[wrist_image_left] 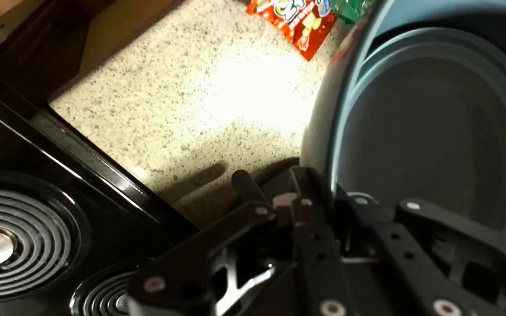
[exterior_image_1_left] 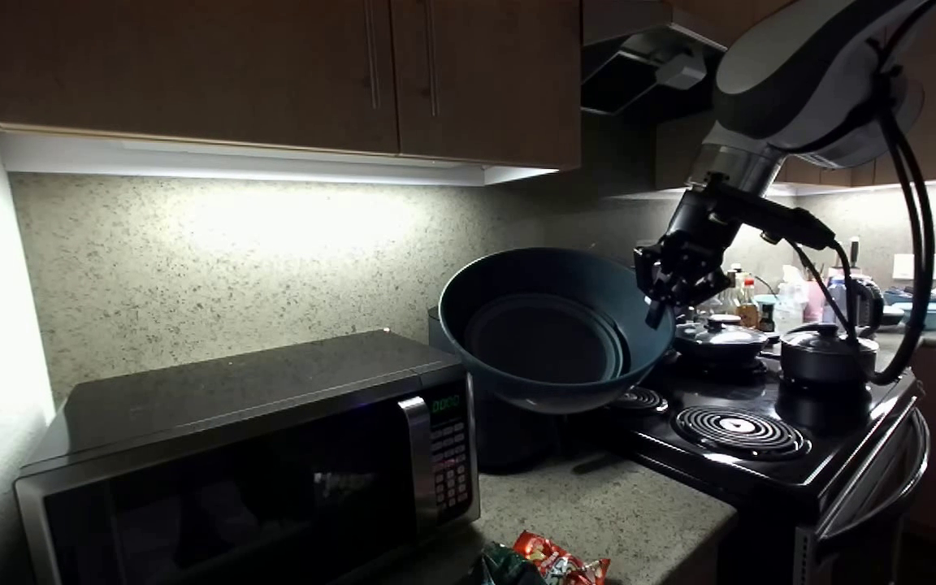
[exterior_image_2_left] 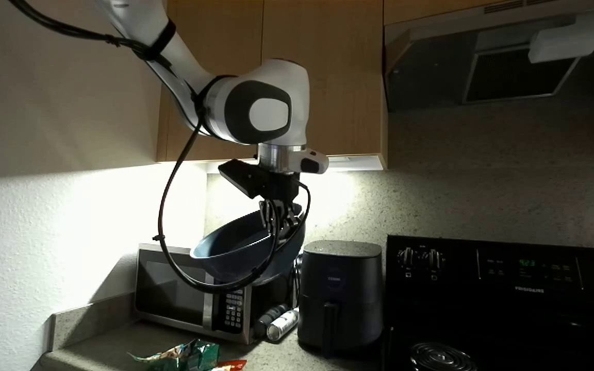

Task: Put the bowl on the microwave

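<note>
One wide blue bowl [exterior_image_1_left: 549, 337] aloft and tilted, clamped by the rim in the gripper [wrist_image_left: 327, 193], with jaws tight on both sides of the bowl's wall in the wrist view. Hangs near the upper right end of the microwave [exterior_image_1_left: 257, 463], above the level of the counter [exterior_image_1_left: 610, 504], with contact against the microwave impossible to tell. Around it: black air fryer [exterior_image_2_left: 341, 301] between microwave and black stove [exterior_image_2_left: 462, 299] on the right, pale cylinder [exterior_image_2_left: 282, 325] lying just right of the microwave, red packet [wrist_image_left: 299, 22] and green packet [exterior_image_2_left: 207, 354] on the near part of the counter, small dark lidded pot [exterior_image_1_left: 825, 359] on the stove.
</note>
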Robot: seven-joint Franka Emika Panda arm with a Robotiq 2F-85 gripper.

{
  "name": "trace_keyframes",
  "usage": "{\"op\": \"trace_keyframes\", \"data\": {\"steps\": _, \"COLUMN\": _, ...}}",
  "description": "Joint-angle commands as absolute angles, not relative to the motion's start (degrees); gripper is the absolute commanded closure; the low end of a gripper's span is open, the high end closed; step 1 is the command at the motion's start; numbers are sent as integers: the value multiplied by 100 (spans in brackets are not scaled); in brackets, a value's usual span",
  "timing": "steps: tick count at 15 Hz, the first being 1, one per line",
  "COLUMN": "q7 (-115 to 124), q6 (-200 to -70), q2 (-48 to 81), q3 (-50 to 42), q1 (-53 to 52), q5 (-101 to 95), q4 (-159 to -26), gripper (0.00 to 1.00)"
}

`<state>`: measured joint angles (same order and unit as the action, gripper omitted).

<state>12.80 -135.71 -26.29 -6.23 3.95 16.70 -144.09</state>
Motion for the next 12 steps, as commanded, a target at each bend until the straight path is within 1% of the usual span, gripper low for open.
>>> {"op": "trace_keyframes", "data": {"steps": 1, "q7": 481, "q6": -12990, "q2": -2760, "q3": -865, "q1": 3, "q5": 2262, "q4": -14044, "gripper": 98}}
{"op": "trace_keyframes", "data": {"steps": 6, "q7": -193, "q6": -12386, "q2": -2534, "q3": -1044, "q1": -358, "q5": 3064, "q4": -13334, "gripper": 98}}
{"op": "trace_keyframes", "data": {"steps": 9, "q7": -46, "q6": -12547, "q2": -2228, "q3": -947, "q1": -291, "q5": 3250, "q4": -13082, "gripper": 98}}
{"op": "trace_keyframes", "data": {"steps": 10, "q7": 18, "q6": -12479, "q2": -2467, "q3": -846, "q1": -196, "q5": 3022, "q4": -13341, "gripper": 93}}
{"op": "trace_keyframes", "data": {"steps": 12, "q7": 19, "q6": -12489, "q2": -2298, "q3": -843, "q1": -188, "q5": 3033, "q4": -13226, "gripper": 93}}
